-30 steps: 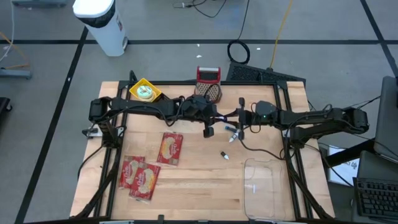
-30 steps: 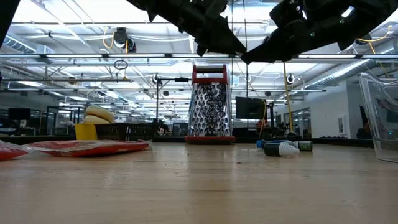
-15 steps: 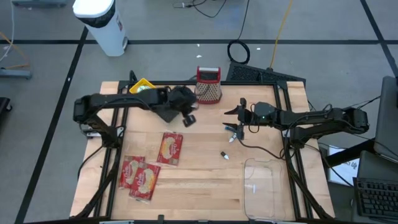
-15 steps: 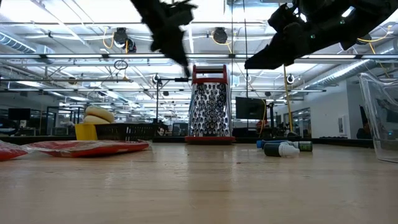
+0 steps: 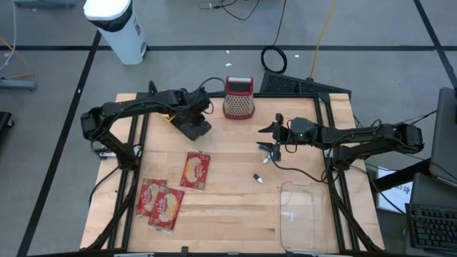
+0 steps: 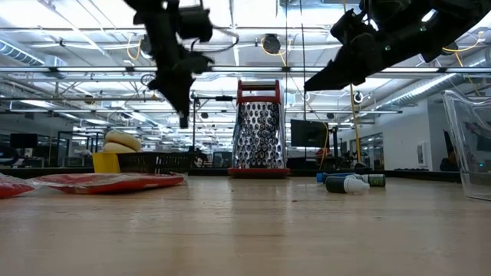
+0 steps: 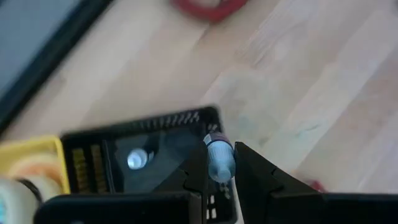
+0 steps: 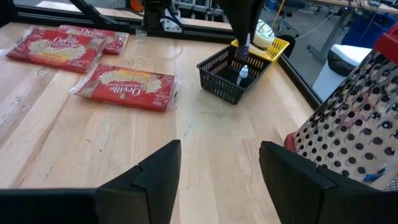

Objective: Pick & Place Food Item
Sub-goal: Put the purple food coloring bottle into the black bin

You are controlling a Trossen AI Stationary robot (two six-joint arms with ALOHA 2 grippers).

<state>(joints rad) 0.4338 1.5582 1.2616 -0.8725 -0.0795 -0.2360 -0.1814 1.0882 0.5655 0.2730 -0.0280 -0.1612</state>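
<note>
food colouring bottle (image 7: 219, 163) held above black basket (image 7: 124, 162).

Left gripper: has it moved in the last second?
Yes. In the high view the left gripper has swung from right of the grater to its left, over the black basket, shut on a small bottle.

wooden table (image 5: 228, 207) — popcorn packets (image 5: 163, 203), grater (image 5: 238, 98), black basket (image 8: 235, 76), clear tub (image 5: 300, 214).
</note>
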